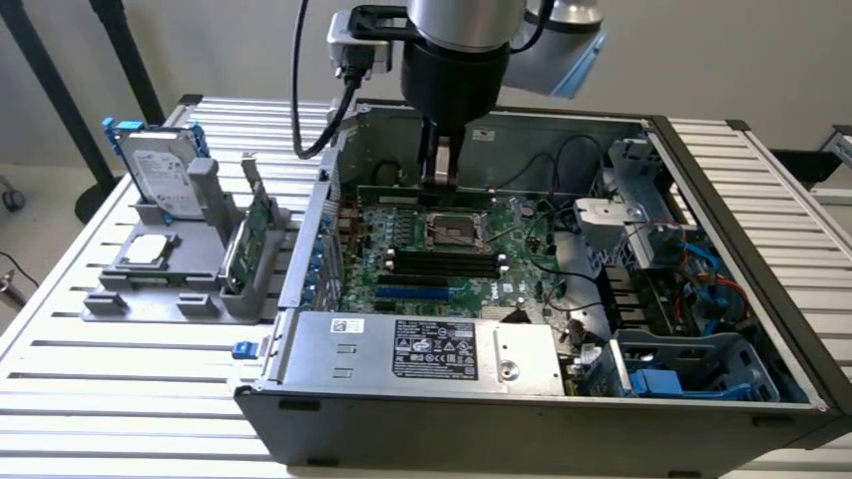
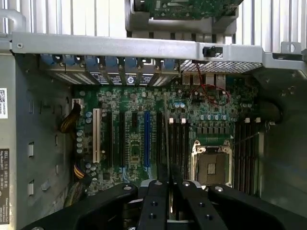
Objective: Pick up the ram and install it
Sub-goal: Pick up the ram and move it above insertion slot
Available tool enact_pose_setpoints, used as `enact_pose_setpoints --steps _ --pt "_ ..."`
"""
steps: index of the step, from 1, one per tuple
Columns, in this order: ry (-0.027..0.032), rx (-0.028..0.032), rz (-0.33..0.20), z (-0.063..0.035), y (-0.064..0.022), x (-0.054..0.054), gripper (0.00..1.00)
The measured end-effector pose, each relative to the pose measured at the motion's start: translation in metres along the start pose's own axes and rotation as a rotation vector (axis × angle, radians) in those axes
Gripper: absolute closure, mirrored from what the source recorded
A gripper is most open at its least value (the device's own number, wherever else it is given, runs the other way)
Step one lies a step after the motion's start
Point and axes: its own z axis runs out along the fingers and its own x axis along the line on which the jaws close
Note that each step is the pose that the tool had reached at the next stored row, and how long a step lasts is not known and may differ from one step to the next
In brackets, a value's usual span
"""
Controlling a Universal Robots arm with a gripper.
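My gripper (image 1: 441, 180) hangs inside the open computer case (image 1: 745, 249), above the back part of the motherboard (image 1: 413, 284). It is shut on the ram (image 1: 394, 192), a thin green stick held level and lengthwise across the case. In the wrist view the ram (image 2: 167, 143) appears edge-on as a thin line running out from between my black fingers (image 2: 156, 201). Below it lie the long black memory slots (image 1: 440, 264) beside the CPU socket (image 1: 453, 230). The ram hangs above the board, apart from the slots (image 2: 178, 143).
A grey stand (image 1: 174, 284) at the exterior view's left holds a hard drive (image 1: 160, 170), a green expansion card (image 1: 253, 235) and a CPU chip (image 1: 144, 249). The power supply (image 1: 426, 349) fills the case front. Cables and a blue drive cage (image 1: 679, 374) crowd the exterior view's right.
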Motion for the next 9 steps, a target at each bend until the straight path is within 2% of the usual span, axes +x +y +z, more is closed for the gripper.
enact_pose_setpoints --steps 6,9 --pt "0.0014 0.0002 0.000 0.0108 -0.0086 -0.025 0.86" --pt "0.0041 0.0003 0.000 0.0157 -0.0118 -0.039 0.86"
